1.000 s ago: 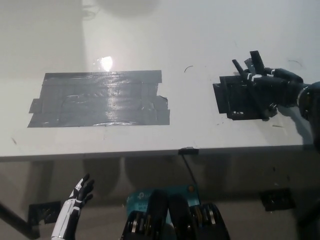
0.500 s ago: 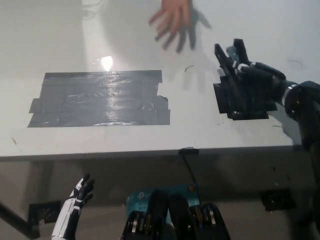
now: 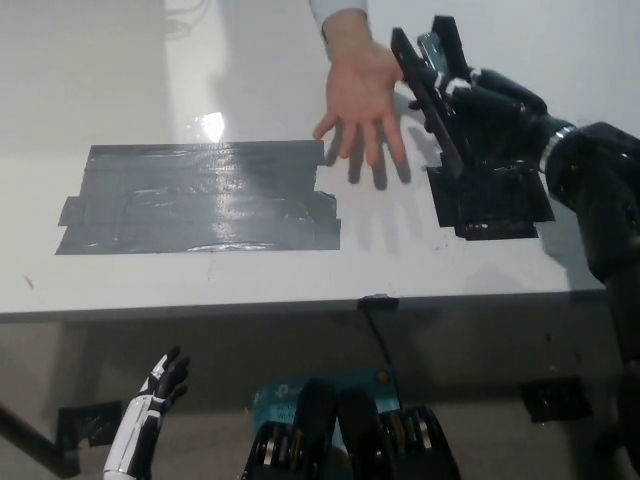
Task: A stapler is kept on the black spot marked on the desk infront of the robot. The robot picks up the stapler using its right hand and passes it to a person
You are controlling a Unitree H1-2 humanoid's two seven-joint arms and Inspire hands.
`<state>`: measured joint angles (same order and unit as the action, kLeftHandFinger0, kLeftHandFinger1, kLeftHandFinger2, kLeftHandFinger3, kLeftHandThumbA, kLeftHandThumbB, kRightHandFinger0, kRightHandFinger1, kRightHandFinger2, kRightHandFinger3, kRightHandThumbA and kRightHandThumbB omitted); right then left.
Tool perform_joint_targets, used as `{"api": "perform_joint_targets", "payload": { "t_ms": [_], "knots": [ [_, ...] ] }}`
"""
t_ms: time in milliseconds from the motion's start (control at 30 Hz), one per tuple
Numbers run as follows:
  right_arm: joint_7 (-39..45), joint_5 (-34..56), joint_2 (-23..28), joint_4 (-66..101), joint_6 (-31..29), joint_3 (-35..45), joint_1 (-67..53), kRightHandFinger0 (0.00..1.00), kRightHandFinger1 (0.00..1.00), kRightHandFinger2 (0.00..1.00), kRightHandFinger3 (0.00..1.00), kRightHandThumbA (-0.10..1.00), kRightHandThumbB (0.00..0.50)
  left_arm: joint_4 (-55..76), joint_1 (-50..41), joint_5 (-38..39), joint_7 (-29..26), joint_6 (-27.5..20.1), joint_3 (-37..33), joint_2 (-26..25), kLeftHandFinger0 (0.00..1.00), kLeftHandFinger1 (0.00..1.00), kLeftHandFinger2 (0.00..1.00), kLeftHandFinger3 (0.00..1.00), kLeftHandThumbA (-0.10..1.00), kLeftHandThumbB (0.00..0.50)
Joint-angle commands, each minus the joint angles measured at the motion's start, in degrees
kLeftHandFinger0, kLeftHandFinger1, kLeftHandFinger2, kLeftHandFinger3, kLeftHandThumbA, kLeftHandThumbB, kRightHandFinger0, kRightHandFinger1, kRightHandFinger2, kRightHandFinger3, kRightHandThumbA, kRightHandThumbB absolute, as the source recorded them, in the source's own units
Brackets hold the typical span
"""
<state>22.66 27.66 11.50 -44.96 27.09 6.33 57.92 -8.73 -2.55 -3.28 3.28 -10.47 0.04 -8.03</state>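
Now holding: I am gripping the stapler [image 3: 428, 85] in my right hand [image 3: 490, 100], fingers wrapped around it, up above the black spot [image 3: 490, 200] on the desk [image 3: 150, 90].
Person: an open hand [image 3: 362, 95] is waiting palm up, just beside the stapler's long end.
Left hand: my left hand [image 3: 160, 385] is resting low by the desk edge, fingers spread, holding nothing.
Drop risk: I am thinking the stapler could fall if I am letting go before the person is holding it.
Poke risk: the long end is pointing near the palm, so moving fast could bump it.
Grey tape: the big patch [image 3: 200, 195] is lying well apart.
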Motion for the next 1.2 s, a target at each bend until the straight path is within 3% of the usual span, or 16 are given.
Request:
{"api": "perform_joint_targets", "payload": {
  "t_ms": [0,133,167,200,233,400,533,633,700,833,867,900,967,1000,1067,1167],
  "knots": [
    [-11.0,7.8,-2.4,7.1,-0.2,-3.1,13.2,0.0,0.0,0.0,0.06,0.56,0.011,1.8,1.4,-0.8,0.6,-0.3,-0.5,-1.0,1.0,1.0,1.0,1.0,1.0,0.438],
    [-15.5,2.9,-3.9,1.9,-0.2,-3.2,16.8,0.0,0.0,0.15,0.24,0.46,0.023,1.9,1.5,-1.8,0.1,0.3,-0.6,-1.0,1.0,1.0,1.0,1.0,1.0,0.438],
    [-16.5,0.5,-4.6,0.3,-0.2,-2.6,17.8,0.0,0.03,0.35,0.44,0.4,0.04,1.6,1.7,-1.5,0.2,-0.1,-0.6,-0.9,1.0,1.0,1.0,1.0,1.0,0.433],
    [-17.5,-2.5,-5.2,-1.3,-0.2,-2.5,18.7,0.0,0.05,0.41,0.48,0.43,0.044,1.2,1.8,-1.1,0.4,-0.4,-0.6,-0.9,1.0,1.0,1.0,1.0,1.0,0.436],
    [-17.6,-3.7,-5.3,-1.9,-0.2,-2.7,19.1,0.0,0.05,0.41,0.48,0.43,0.044,1.2,1.8,-0.9,0.4,-0.5,-0.6,-0.8,1.0,1.0,1.0,1.0,1.0,0.436],
    [-22.1,-11.7,-7.5,-9.5,-4.0,-6.9,22.7,0.0,0.06,0.57,1.0,0.43,0.041,1.8,1.7,-1.1,0.6,0.4,-0.6,-0.8,1.0,1.0,1.0,1.0,1.0,0.424],
    [-23.7,-20.2,-8.0,-13.9,-8.7,-14.8,24.6,0.01,0.19,0.6,0.68,0.56,0.053,1.7,1.8,-1.9,0.4,-0.4,-0.9,-1.1,1.0,1.0,1.0,1.0,1.0,0.414],
    [-25.7,-27.1,-8.0,-17.6,-12.4,-22.3,26.2,0.0,0.1,0.4,0.41,0.59,0.026,1.6,2.0,-1.9,0.4,-0.3,-0.9,-1.0,1.0,1.0,1.0,1.0,1.0,0.418],
    [-29.3,-32.4,-8.1,-21.4,-19.5,-27.7,25.9,0.0,0.19,0.49,0.35,0.49,0.028,2.0,1.9,-1.9,0.4,0.0,-0.8,-0.9,1.0,1.0,1.0,1.0,1.0,0.423],
    [-30.3,-37.9,-7.3,-24.0,-22.1,-34.7,25.2,0.0,0.29,0.61,0.4,0.56,0.029,2.5,2.2,-2.0,0.6,0.7,-0.8,-1.0,1.0,1.0,1.0,1.0,1.0,0.429],
    [-30.4,-39.9,-7.1,-24.9,-21.8,-37.4,25.0,0.05,0.36,0.71,0.53,0.57,0.059,2.5,2.3,-1.9,0.8,0.9,-0.9,-1.1,1.0,1.0,1.0,1.0,1.0,0.424],
    [-28.7,-41.3,-6.8,-25.5,-20.3,-39.8,24.9,0.57,0.83,1.0,1.0,0.69,0.22,2.5,2.4,-1.8,1.0,0.8,-0.9,-1.2,1.0,1.0,1.0,1.0,1.0,0.424],
    [-26.5,-41.6,-6.7,-26.1,-19.0,-41.5,25.0,0.71,0.91,1.0,1.0,0.73,0.214,2.5,2.4,-1.6,1.2,0.8,-1.0,-1.3,1.0,1.0,1.0,1.0,1.0,0.423],
    [-24.9,-41.4,-6.4,-26.1,-19.2,-42.0,24.9,0.98,1.0,1.0,1.0,0.74,0.244,2.5,2.4,-1.8,1.2,0.5,-1.0,-1.4,1.0,1.0,1.0,1.0,1.0,0.424],
    [-23.1,-40.7,-5.4,-25.7,-20.3,-42.7,24.3,1.0,1.0,1.0,1.0,0.76,0.36,2.3,2.7,-2.5,0.8,0.2,-1.1,-1.5,1.0,1.0,1.0,1.0,1.0,0.444],
    [-22.1,-40.6,-4.5,-24.7,-20.7,-43.3,24.5,1.0,1.0,1.0,1.0,0.8,0.398,2.3,2.9,-2.5,0.7,0.6,-0.9,-1.5,1.0,1.0,1.0,1.0,1.0,0.452]
  ]
}}
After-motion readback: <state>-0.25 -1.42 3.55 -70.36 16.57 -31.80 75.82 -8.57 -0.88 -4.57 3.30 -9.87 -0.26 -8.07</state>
